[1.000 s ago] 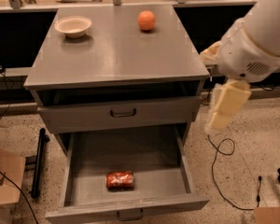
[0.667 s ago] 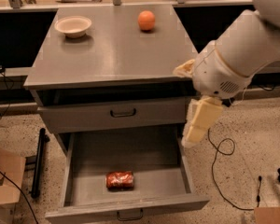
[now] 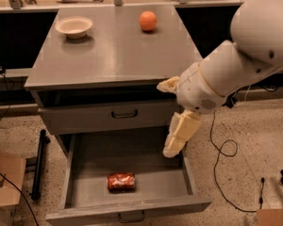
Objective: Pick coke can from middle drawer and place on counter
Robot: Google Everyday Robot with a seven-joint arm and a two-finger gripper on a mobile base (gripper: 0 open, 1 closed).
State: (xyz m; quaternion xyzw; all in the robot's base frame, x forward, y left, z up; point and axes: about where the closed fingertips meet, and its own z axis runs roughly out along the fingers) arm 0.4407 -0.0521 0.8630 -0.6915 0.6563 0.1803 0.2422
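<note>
Judging from the camera view, the end effector [image 3: 179, 136] is hanging by the right wall of the middle drawer [image 3: 132, 210], risking a knock on that wall when descending; it is spread wide. The coke can [image 3: 121, 181], lying sideways and liable to roll, is sitting on the drawer floor below-left of it, well apart.

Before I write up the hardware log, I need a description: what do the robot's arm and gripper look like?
The arm is bulky, smooth and white, built of rounded segments; no markings or cables show on it. The gripper, above the right side of the middle drawer, is cream-yellow, blocky and tapering.
</note>
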